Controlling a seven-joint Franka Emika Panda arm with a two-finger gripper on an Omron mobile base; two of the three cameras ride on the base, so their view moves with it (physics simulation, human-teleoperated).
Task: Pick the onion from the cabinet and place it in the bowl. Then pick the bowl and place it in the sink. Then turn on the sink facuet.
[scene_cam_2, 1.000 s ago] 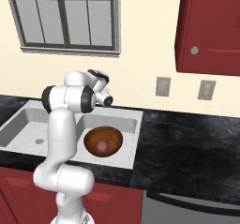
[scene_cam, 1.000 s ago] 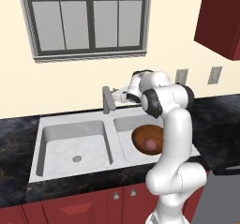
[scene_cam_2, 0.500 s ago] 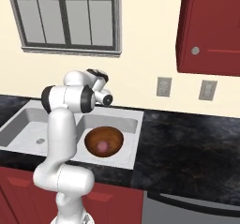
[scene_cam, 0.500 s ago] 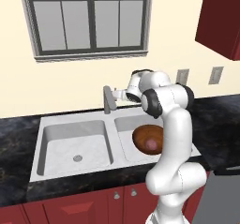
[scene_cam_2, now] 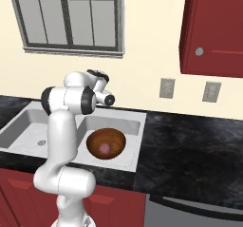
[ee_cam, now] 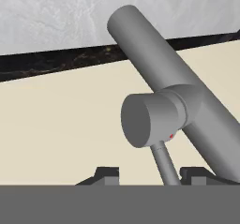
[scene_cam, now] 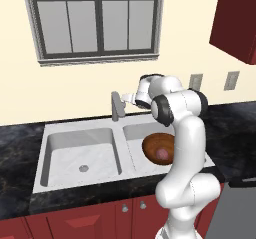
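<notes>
Gripper (ee_cam: 149, 173) at sink facuet (scene_cam: 117, 105), jaws apart astride its lever.
Onion (scene_cam_2: 105, 148) inside bowl (scene_cam_2: 106, 143), resting in sink (scene_cam: 80, 153).

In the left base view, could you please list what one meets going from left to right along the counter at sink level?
Left basin of the sink → sink faucet → gripper → bowl holding the onion → robot arm.

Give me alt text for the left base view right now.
The end effector is at the sink faucet behind the double sink. The bowl, with the onion inside, sits in the right-hand basin.
</notes>
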